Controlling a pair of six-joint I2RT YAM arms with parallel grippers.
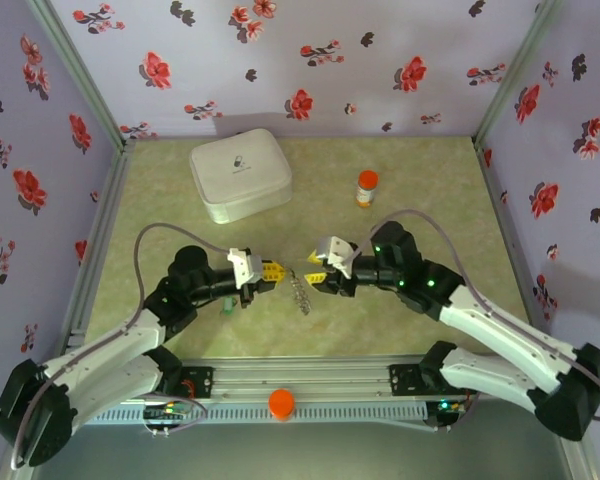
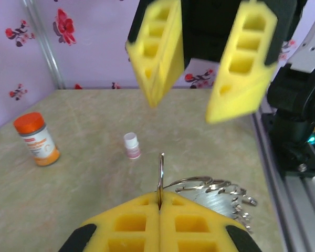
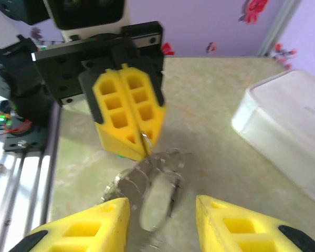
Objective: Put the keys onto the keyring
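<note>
hanging from the clenched left gripper (image 2: pixel 159 198), the keyring (image 2: pixel 160 168) is found at the middle of the table, between the two arms. a thin edge of grey metal is pinched upright between the yellow foam-like pads, and the rest is seen trailing down to one side as a floppy cluster of shiny, blurred loops; whether these rest on the table or hang just above it cannot be told. no key is seen threaded on it. the green-headed key (image 1: pixel 225 306) is judged to be the small green speck lying beside the left arm in the overhead view, apart from the ring; the black-headed one cannot be made out. the task is therefore judged to be at an early stage: the ring is secured, while picking up each key and threading it on are yet to be done. the right gripper (image 3: pixel 161 203) is released, its wedge-shaped, hollow-celled pads held apart facing the left one, with nothing grasped between them. further out, the mottled beige-green table (image 1: pixel 424 321) is seen to be matte and smooth. a rounded white case (image 1: pixel 240 175), an orange-capped pill bottle (image 1: pixel 367 187) and a tiny white bottle are seen standing well apart from the ring.
</note>
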